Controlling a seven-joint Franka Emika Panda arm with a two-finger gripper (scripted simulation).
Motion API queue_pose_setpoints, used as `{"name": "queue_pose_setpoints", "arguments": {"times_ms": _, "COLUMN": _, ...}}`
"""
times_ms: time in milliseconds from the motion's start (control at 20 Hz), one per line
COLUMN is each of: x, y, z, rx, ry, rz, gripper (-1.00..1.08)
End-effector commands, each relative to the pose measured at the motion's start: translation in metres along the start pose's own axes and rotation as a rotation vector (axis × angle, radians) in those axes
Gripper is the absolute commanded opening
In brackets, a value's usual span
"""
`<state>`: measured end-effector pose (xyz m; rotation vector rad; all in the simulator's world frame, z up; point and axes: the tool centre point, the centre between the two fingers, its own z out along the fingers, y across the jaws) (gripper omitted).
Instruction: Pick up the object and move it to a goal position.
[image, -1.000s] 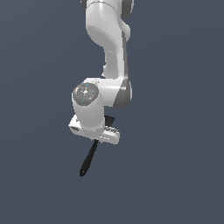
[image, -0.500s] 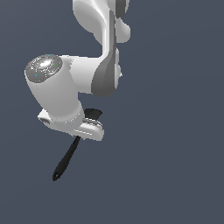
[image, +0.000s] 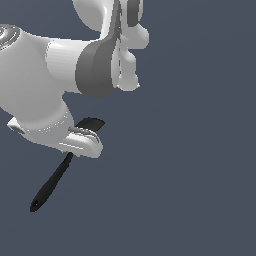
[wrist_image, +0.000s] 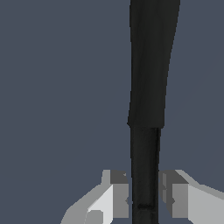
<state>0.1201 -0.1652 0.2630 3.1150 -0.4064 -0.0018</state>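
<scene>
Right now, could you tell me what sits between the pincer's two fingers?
The black spatula, its slim neck clamped between the pincer fingers, in the wrist view.

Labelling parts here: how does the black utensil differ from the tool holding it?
The utensil is all black; the tool is white and grey. The utensil is one slim tapered piece; the tool has two blocky fingers clamped on either side of it. Both show in both views.

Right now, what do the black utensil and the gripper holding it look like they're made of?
The black spatula-like utensil looks like matte plastic or rubber: uniformly dark, with almost no shine. The gripper, shut on its handle, looks like smooth white and grey plastic or painted metal with soft highlights. As a simulator's render, it leaves either material open.
</scene>
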Motion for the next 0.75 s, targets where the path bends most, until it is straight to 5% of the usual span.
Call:
{"name": "queue_pose_setpoints", "arguments": {"times_ms": 0, "x": 0.005, "y": 0.005, "z": -0.010, "rx": 0.000, "ry": 0.001, "rz": -0.001, "gripper": -1.00}}
{"name": "queue_pose_setpoints", "arguments": {"times_ms": 700, "x": 0.014, "y": 0.014, "z": -0.026, "rx": 0.000, "ry": 0.001, "rz": -0.001, "gripper": -1.00}}
